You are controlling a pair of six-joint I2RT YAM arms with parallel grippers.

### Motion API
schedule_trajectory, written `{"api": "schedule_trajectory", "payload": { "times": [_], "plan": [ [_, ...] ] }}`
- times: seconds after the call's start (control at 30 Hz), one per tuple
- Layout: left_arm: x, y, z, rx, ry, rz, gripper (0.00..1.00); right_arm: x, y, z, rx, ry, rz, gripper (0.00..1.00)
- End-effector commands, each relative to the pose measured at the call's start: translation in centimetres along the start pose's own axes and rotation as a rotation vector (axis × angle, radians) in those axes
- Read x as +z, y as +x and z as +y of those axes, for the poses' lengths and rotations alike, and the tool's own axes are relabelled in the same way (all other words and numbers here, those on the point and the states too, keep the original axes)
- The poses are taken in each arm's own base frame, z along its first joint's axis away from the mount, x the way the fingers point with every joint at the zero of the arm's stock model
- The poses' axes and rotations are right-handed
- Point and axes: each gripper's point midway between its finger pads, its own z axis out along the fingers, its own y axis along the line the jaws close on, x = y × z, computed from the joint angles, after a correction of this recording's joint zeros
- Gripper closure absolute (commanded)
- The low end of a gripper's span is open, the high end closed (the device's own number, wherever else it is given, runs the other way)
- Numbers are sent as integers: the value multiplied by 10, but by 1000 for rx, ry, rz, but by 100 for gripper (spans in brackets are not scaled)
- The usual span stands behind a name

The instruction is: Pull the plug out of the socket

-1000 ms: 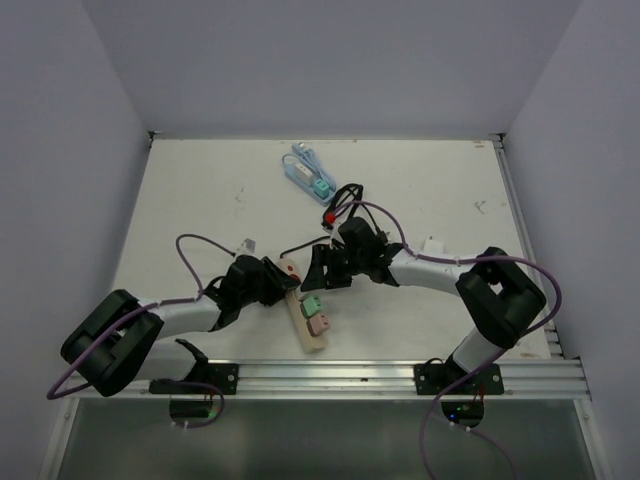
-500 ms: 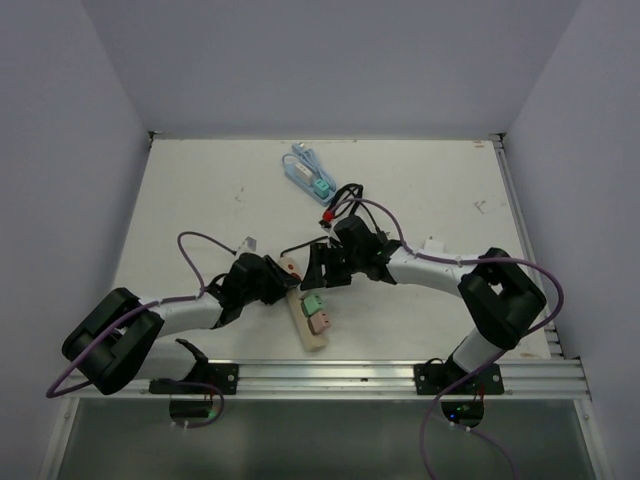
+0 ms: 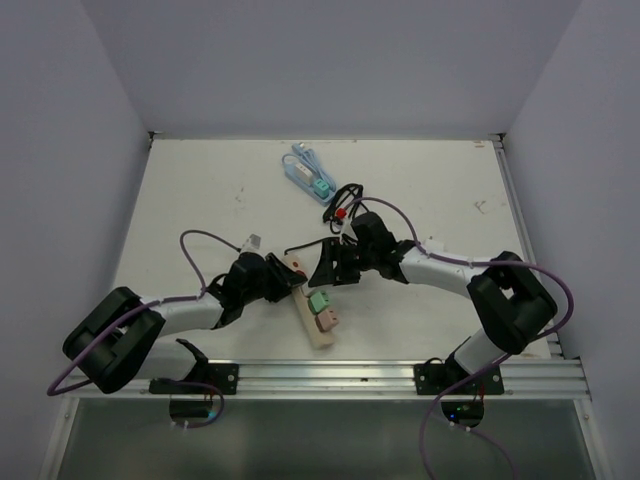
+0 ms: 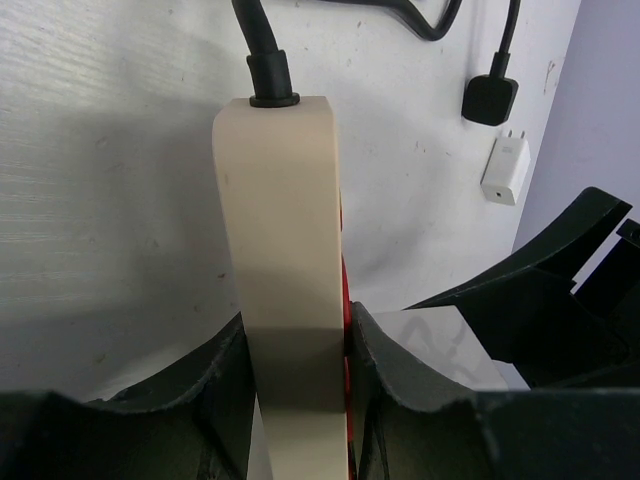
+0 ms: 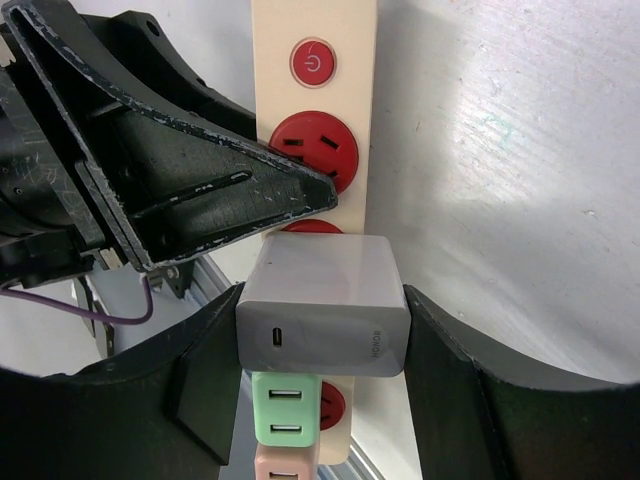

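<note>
So, the left gripper [image 4: 295, 350] has its jaws clamped on the cream power strip [image 4: 280, 220] near its cord end, down on the worktop [image 5: 500, 150]. The right gripper [image 5: 322, 335] has its jaws squeezed on the white charger plug [image 5: 320, 300], sitting over the strip's red sockets, right beside a green adapter [image 5: 285, 415].

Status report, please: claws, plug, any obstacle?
Left claw shut on power strip. Right claw shut on white charger; seating unclear. Green adapter beside it.
</note>
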Motion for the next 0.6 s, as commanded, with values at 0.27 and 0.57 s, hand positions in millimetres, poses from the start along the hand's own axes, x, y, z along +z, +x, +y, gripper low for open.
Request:
{"api": "schedule_trajectory", "payload": {
  "times": [0.27,0.57],
  "plan": [
    [1,-4,63,98,-272,-42,100,-4,-34,21,-59,83,-58,100],
    [0,0,76,106,-310,-32,100,-19,-38,3,-43,96,-68,100]
  ]
}}
